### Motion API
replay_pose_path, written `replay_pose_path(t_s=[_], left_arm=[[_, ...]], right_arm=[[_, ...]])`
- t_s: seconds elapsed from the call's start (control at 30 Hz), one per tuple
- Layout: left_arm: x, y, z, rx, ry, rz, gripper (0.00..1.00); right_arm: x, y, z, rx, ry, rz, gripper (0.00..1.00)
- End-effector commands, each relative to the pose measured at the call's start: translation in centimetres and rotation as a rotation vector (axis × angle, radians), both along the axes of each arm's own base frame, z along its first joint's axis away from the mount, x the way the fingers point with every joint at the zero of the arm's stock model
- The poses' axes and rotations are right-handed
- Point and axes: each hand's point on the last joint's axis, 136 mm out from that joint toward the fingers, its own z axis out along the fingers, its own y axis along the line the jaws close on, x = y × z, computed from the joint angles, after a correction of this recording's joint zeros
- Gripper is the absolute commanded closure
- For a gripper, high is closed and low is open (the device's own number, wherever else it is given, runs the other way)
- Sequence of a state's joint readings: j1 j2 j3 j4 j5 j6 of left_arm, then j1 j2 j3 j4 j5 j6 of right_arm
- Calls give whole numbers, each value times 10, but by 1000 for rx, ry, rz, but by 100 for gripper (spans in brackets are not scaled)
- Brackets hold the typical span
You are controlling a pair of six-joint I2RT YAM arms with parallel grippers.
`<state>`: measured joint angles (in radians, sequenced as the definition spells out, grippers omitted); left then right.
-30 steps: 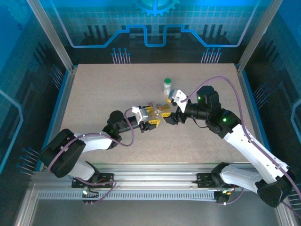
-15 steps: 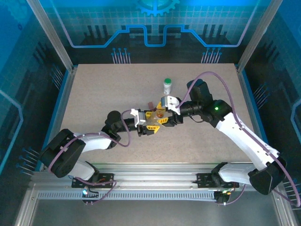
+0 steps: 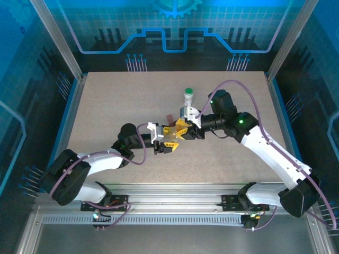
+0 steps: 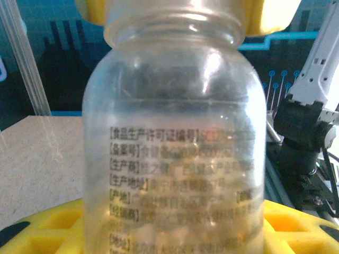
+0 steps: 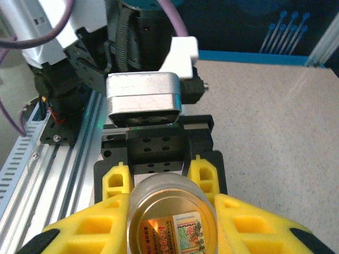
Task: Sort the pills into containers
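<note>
The clear-amber vial (image 5: pixel 172 214) is near the middle of the table (image 3: pixel 116 100), between the 2 arms; I cannot tell whether its base rests on the surface or hangs above it. The left tool (image 3: pixel 170 138) pinches its body, a yellow finger on either side, probably to brace it. The right tool (image 3: pixel 181 127) meets it from the opposite side, its fingers pressed against the vial's top on both sides, which looks like a grip for working the cap. From the right wrist that top shows as a pale ring with amber and a printed label behind it, so whether the cap is on is unclear. Just beyond the tools, 1 dark red-brown pill (image 3: pixel 168 117) lies on the table. Farther back the white bottle (image 3: pixel 188 96) stands upright and capped, apart from both arms. With both tools busy on the vial, neither is free for that pill.
</note>
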<state>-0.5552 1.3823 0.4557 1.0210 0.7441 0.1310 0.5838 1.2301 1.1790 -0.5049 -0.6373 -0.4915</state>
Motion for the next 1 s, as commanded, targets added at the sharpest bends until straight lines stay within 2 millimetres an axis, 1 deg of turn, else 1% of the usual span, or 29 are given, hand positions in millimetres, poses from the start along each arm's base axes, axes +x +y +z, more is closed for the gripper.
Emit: replay_pose_path(t_s=[0.0, 0.1, 0.2, 0.33, 0.53, 0.63, 0.67, 0.7, 0.8, 0.97], left_arm=[[14, 3, 49, -74, -177, 86, 100], [27, 2, 51, -61, -232, 174, 100], [36, -4, 45, -8, -301, 266, 100], [42, -14, 40, 32, -387, 365, 100], [48, -22, 28, 57, -461, 465, 100], [49, -25, 16, 80, -475, 479, 100], [47, -27, 12, 87, -480, 469, 100], [43, -30, 8, 90, -489, 453, 100], [31, -31, 6, 60, -499, 424, 100], [25, -26, 11, 16, -492, 423, 100]], right_arm=[[21, -7, -35, 16, 243, -309, 74], [42, -18, -49, 83, 408, -581, 73], [58, -33, -57, 111, 547, -806, 75], [70, -39, -64, 159, 698, -986, 73], [81, -44, -60, 278, 802, -1108, 70], [86, -49, -56, 334, 811, -1151, 65], [88, -50, -55, 345, 804, -1160, 61], [90, -52, -54, 347, 796, -1168, 55], [94, -57, -52, 335, 769, -1179, 48], [103, -68, -55, 299, 739, -1206, 44]])
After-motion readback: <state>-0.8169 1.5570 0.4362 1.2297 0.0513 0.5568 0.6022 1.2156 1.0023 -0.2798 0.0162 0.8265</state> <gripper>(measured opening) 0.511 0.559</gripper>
